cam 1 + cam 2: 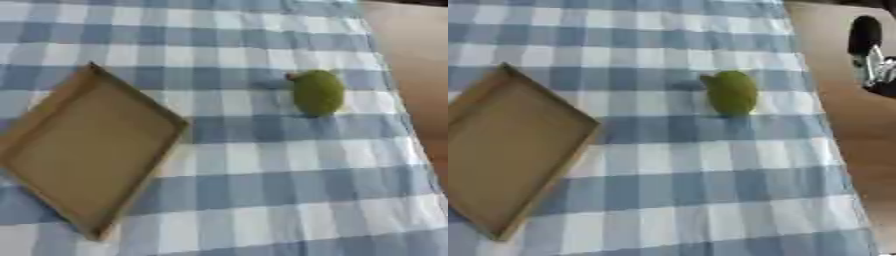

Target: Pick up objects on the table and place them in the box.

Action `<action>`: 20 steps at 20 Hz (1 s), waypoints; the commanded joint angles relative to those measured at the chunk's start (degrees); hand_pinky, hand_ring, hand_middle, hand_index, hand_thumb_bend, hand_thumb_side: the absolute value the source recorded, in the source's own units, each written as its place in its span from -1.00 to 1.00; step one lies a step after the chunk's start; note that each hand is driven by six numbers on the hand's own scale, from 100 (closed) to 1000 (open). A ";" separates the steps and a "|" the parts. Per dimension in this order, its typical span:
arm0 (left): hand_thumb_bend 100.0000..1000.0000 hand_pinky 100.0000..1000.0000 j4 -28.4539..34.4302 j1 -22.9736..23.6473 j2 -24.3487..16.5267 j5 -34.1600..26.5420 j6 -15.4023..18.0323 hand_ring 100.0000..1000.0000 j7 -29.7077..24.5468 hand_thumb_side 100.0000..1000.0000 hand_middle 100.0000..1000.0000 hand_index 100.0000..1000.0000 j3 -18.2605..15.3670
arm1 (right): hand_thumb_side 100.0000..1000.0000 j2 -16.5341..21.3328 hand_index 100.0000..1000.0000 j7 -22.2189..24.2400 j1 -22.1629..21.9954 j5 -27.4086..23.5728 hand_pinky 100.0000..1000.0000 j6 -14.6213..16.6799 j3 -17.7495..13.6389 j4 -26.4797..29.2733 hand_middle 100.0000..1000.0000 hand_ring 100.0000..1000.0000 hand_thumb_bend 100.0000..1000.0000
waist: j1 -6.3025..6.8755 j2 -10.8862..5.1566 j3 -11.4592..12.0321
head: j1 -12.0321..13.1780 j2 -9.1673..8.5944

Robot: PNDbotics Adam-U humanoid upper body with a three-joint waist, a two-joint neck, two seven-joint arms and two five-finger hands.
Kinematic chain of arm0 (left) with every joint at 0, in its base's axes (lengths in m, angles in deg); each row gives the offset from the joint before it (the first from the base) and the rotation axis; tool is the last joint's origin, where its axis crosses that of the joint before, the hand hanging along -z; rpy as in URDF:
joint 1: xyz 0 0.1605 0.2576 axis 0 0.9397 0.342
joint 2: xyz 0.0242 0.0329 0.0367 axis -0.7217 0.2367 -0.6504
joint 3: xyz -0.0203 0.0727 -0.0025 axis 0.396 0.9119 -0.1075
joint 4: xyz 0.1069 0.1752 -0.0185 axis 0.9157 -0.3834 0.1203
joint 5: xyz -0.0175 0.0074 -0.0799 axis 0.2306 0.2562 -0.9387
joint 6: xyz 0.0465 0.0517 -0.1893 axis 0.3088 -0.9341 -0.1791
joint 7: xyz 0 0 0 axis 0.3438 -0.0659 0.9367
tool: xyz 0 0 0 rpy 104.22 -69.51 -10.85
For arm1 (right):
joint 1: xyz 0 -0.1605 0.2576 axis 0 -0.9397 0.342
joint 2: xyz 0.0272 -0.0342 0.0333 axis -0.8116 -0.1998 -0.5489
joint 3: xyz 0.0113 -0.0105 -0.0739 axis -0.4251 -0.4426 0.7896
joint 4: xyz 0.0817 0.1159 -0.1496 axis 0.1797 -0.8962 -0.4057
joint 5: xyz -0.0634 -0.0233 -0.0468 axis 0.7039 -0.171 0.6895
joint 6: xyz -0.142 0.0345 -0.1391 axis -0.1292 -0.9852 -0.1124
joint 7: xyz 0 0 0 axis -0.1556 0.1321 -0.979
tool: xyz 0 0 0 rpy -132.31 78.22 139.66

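Note:
A green, pear-shaped fruit [317, 92] with a small reddish stem end lies on the blue-and-white checked cloth, right of centre. A shallow brown cardboard box [87, 150], with nothing inside it, lies askew on the left. In the right eye view, a black and silver part of my right hand [867, 50] shows at the upper right edge. It hangs beyond the cloth over the bare wood, well right of the fruit and apart from it. My left hand shows in neither view.
The checked cloth [262, 190] covers the table and ends at the right, where bare brown tabletop [850, 130] runs along the edge. A wide stretch of cloth separates the box from the fruit.

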 commanded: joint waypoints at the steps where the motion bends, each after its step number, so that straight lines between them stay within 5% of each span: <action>1: -0.11 0.44 0.83 -0.47 -0.86 -0.22 0.00 0.40 -0.47 -0.18 0.46 0.37 -0.13 | -0.23 2.00 0.82 -0.56 0.45 0.35 0.69 -0.09 -0.88 0.88 0.50 0.67 -1.00 | 0.19 -1.21 0.04 | -0.23 -0.40; 12: -0.10 0.43 0.83 -0.43 -1.01 -0.18 0.02 0.38 -0.25 -0.18 0.45 0.37 -0.18 | -0.27 2.64 0.82 -1.27 -0.14 2.37 0.68 -2.07 -1.27 0.88 0.50 0.67 -1.00 | -0.01 -1.21 0.15 | 0.20 -0.11; 17: -0.10 0.43 0.83 -0.25 -1.38 0.04 0.00 0.38 -0.18 -0.18 0.45 0.37 -0.25 | -0.71 6.50 0.85 1.28 -3.90 6.27 0.67 -5.92 -2.37 0.63 0.61 0.71 -1.00 | -0.33 -1.29 -0.26 | 0.97 0.23; 20: -0.10 0.43 0.83 -0.13 -1.55 0.16 -0.01 0.38 -0.14 -0.18 0.45 0.37 -0.25 | -0.78 10.52 0.84 4.07 -5.22 9.11 0.67 -8.77 -2.18 -0.93 0.65 0.73 -1.00 | -0.50 -1.36 -0.37 | 1.13 0.45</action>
